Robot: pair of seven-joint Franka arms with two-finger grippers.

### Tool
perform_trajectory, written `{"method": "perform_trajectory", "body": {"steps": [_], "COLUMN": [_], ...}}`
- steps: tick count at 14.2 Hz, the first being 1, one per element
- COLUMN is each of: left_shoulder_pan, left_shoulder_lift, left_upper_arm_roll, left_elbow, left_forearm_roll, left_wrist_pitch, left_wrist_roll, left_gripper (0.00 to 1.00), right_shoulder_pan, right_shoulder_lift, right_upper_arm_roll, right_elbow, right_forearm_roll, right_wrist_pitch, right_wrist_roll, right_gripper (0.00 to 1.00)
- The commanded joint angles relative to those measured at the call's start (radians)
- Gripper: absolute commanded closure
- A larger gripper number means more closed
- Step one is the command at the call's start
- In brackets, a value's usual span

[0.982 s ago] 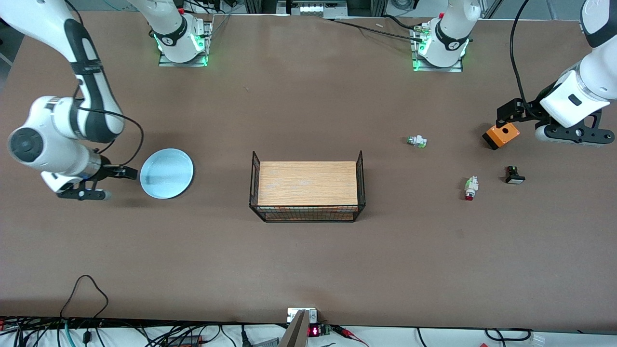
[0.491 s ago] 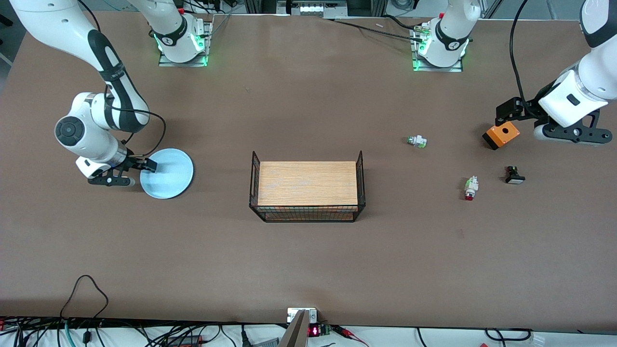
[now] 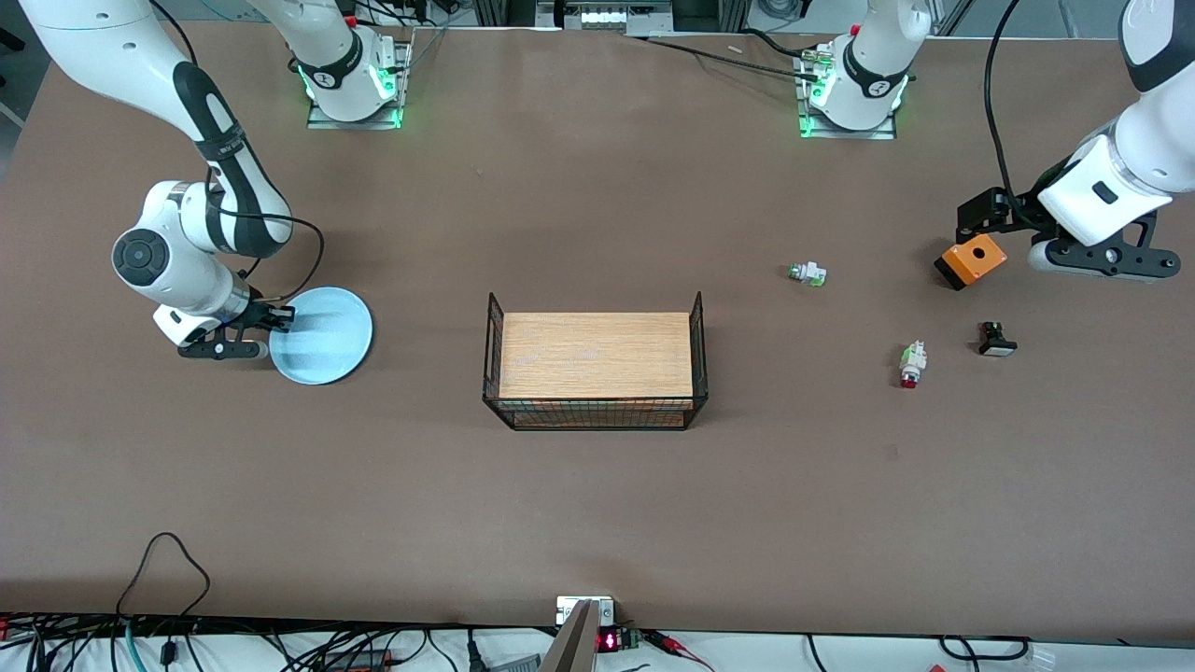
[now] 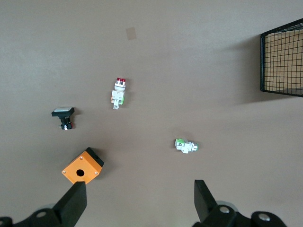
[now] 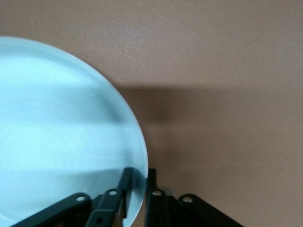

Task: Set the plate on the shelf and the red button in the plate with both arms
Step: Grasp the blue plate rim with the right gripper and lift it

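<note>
The pale light-blue plate (image 3: 329, 338) lies on the table toward the right arm's end. My right gripper (image 3: 273, 322) is shut on its rim, one finger inside and one outside; the right wrist view shows the rim (image 5: 57, 132) pinched between the fingers of the gripper (image 5: 138, 177). The red button (image 3: 910, 364) lies on the table toward the left arm's end; it also shows in the left wrist view (image 4: 118, 92). My left gripper (image 3: 980, 217) is open and empty above the table beside an orange box, its fingers wide apart in the left wrist view (image 4: 139, 189).
A wire basket (image 3: 698, 345) with a wooden floor stands mid-table; its corner shows in the left wrist view (image 4: 284, 61). Near the red button lie a green-capped part (image 3: 808, 273), a black white-capped part (image 3: 996, 340) and an orange box (image 3: 971, 261).
My right gripper moved in onto the plate's rim and closed on it; the plate shifted slightly toward the right arm's end. My left gripper barely moved.
</note>
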Motion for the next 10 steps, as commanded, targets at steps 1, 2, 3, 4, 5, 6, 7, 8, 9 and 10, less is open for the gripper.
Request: {"method": "perform_trajectory", "body": {"steps": [1,2,3,4,5,6,7,8,9,10], "left_shoulder_pan": [-0.001,-0.001,-0.003,-0.001,-0.003,-0.001,-0.003,-0.003,-0.003,-0.003], "left_shoulder_lift": [-0.004,-0.004,-0.004,-0.004,-0.004,-0.004,-0.004,-0.004,-0.004,-0.004], "left_upper_arm_roll": [-0.003,-0.003,-0.003,-0.003,-0.003,-0.003,-0.003,-0.003,-0.003,-0.003], "left_elbow": [0.014,0.014,0.014,0.014,0.014,0.014,0.014,0.014,0.014,0.014], "left_forearm_roll": [-0.003,-0.002,-0.002,-0.003,-0.002,-0.003,-0.002,-0.002,-0.003,-0.003], "left_wrist_pitch": [-0.016,-0.016,-0.016,-0.016,-0.018,-0.016,-0.016,-0.016,-0.016,-0.016], "left_wrist_roll": [-0.006,-0.006,-0.006,-0.004,-0.004,-0.004,-0.004,-0.004,-0.004,-0.006], "left_gripper": [0.0,0.0,0.0,0.0,0.0,0.0,0.0,0.0,0.0,0.0], "right_shoulder_pan": [-0.015,-0.015,-0.015,-0.015,-0.015,-0.015,-0.013,-0.013,-0.008,-0.008], "right_shoulder_lift": [-0.019,-0.038,-0.065,-0.085,-0.104,-0.121,-0.141,-0.165,-0.185,-0.199], "right_upper_arm_roll": [0.009,0.011,0.017,0.029,0.035,0.037,0.037,0.038,0.04,0.052], "right_elbow": [-0.006,-0.004,0.008,0.038,0.068,0.1,0.134,0.172,0.207,0.255], "right_forearm_roll": [-0.014,-0.012,0.001,0.009,0.026,0.052,0.07,0.075,0.075,0.078], "right_wrist_pitch": [-0.03,-0.063,-0.135,-0.205,-0.27,-0.328,-0.388,-0.46,-0.52,-0.586], "right_wrist_roll": [-0.02,-0.017,-0.009,-0.009,-0.008,-0.009,-0.009,-0.014,-0.015,-0.011], "right_gripper": [1.0,1.0,1.0,1.0,1.0,1.0,1.0,1.0,1.0,1.0]}}
